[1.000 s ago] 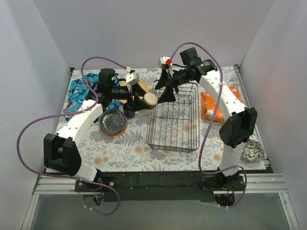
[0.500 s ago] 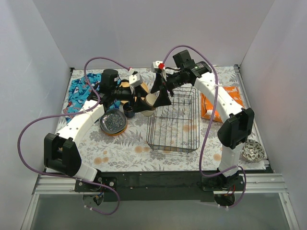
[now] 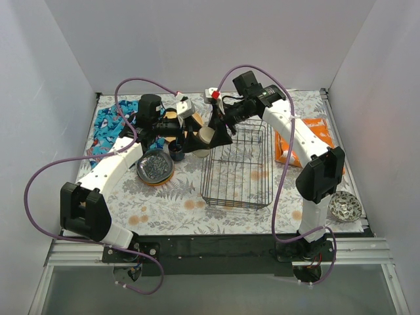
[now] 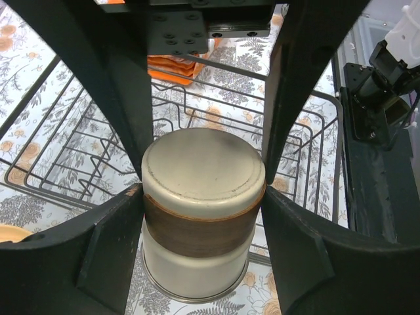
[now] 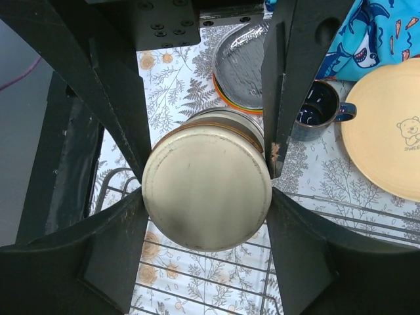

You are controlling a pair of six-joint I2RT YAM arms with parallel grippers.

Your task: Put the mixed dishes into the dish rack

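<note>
A beige-silver cup [image 3: 205, 135] with a brown band hangs upside down and tilted in the air over the left rim of the black wire dish rack [image 3: 205, 176]. My left gripper [image 3: 195, 138] is shut on the cup [image 4: 203, 164] at its brown band. My right gripper [image 3: 219, 133] is open, with its fingers [image 5: 125, 243] on either side of the cup's base [image 5: 207, 190], at or nearly at its edge. The rack holds no dishes. A dark grey patterned plate [image 3: 155, 166] tops a stack, with a dark blue mug [image 3: 176, 151] and a yellow plate [image 5: 387, 138] beside it.
A blue patterned cloth [image 3: 105, 128] lies at the far left. An orange crinkly bag [image 3: 292, 146] lies right of the rack. A patterned bowl [image 3: 346, 207] sits at the front right corner. White walls close in three sides of the table.
My right gripper has moved slightly left and down and now straddles the cup's base. My left gripper has kept holding the cup, shifting slightly.
</note>
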